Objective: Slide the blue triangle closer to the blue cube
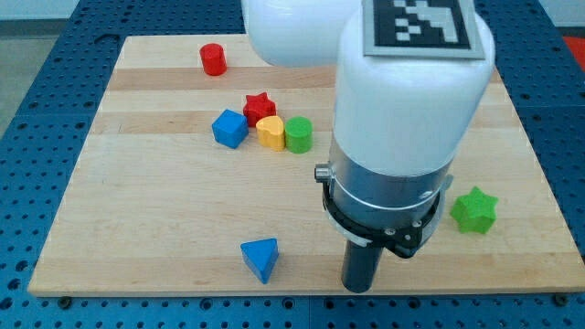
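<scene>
Near the view's bottom edge of the pale wooden board (164, 219), a little left of centre: small blue triangular block (261, 259), lying alone. Well apart from it, toward the view's top: small blue cube (230, 128), at the left end of a tight cluster with a red star-shaped block (260, 106) just above and right, a yellow rounded block (270, 132) and a green cylinder (298, 134) touching side by side. Farther off: a red cylinder (213, 59) near the top left, a green star-shaped block (473, 210) at the right. Down at the view's bottom, right of the blue triangle and not touching it: my tip (357, 289), the end of a thick dark rod under the bulky white arm housing. No jaws on this tool at all, so nothing to open, close or hold; a plain pushing rod only. Judged as the step in hand: getting behind the triangle. Best done by swinging round below the triangle, onto the side away from the cube, then pushing up and slightly left in a straight line through the block's middle, to avoid spinning it off its pointed corner. Worth stopping short of the cube, since an overshoot would likely jostle the cluster. Little room between triangle and board edge, so a careful approach needed there. Markings: a black-and-white square fiducial tag (419, 26) on top of the arm, partly cut off; no readable words or brand names anywhere.
</scene>
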Robot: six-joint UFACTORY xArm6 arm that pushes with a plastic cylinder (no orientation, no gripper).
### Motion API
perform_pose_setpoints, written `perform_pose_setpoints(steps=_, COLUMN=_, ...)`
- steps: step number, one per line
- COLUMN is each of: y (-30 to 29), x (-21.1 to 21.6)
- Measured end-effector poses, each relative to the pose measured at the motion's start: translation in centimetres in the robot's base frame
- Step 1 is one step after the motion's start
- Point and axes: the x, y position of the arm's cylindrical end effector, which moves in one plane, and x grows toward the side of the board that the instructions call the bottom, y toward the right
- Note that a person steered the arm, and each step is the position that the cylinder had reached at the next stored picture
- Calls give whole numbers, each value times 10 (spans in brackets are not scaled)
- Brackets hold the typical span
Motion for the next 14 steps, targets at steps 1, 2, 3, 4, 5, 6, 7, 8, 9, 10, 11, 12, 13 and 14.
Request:
perform_pose_setpoints(steps=1, y=-19, x=-1)
perform_pose_setpoints(steps=2, y=-88, x=-1)
perform_pose_setpoints(steps=3, y=-126, x=-4)
perform_pose_setpoints(steps=4, y=-126, x=-37)
perform_pose_setpoints(steps=5, y=-127, x=-64)
perform_pose_setpoints(steps=6, y=-127, x=-93)
perform_pose_setpoints(steps=7, y=-143, x=-101)
perform_pose_setpoints(steps=8, y=-185, x=-89)
perform_pose_setpoints(steps=9, y=-210, x=-94)
perform_pose_setpoints(steps=10, y=-213, x=-125)
perform_pose_setpoints(steps=11, y=-224, x=-141)
perform_pose_setpoints(steps=12, y=-250, x=-165)
perform_pose_setpoints(steps=13, y=-252, x=-180)
perform_pose_setpoints(steps=14, y=-245, x=-151)
